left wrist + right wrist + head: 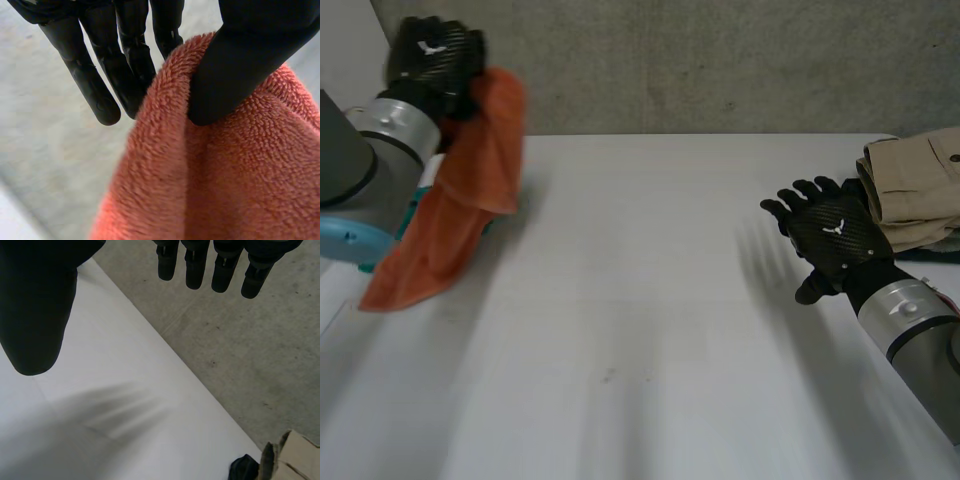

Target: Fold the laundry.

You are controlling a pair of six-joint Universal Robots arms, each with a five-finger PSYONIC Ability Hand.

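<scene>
Where the white table [620, 380] lies nearest the camera, a smooth, matt, bare surface is seen. Just beyond it, the right hand [832, 235] is held above the table with its fingers [195, 270] straight and spread; nothing is held by it. Just beside that hand, at the table's right edge, a pile of beige garments [920, 185] is stacked: flat-woven cloth, folded into thick layers, with a dark item [245, 467] at its foot.

Farther off, at the left, the orange towel [470, 200] is held raised by the left hand [435, 55]. Its upper edge is pinched between the thumb [240, 65] and the fingers, and the rest hangs in a long, loose fold against the left arm [390, 125]. Whether its lower end touches the table cannot be told. A deep, fuzzy nap is shown on the towel in the left wrist view.

The towel is judged light, soft and wholly limp, neither slippery nor fragile; no shape is likely to be kept by it unless it is laid flat. A hold is best taken at two corners of one edge, so that the cloth is spread by its own weight. Behind all, a rough grey concrete wall [720, 60] is seen.
</scene>
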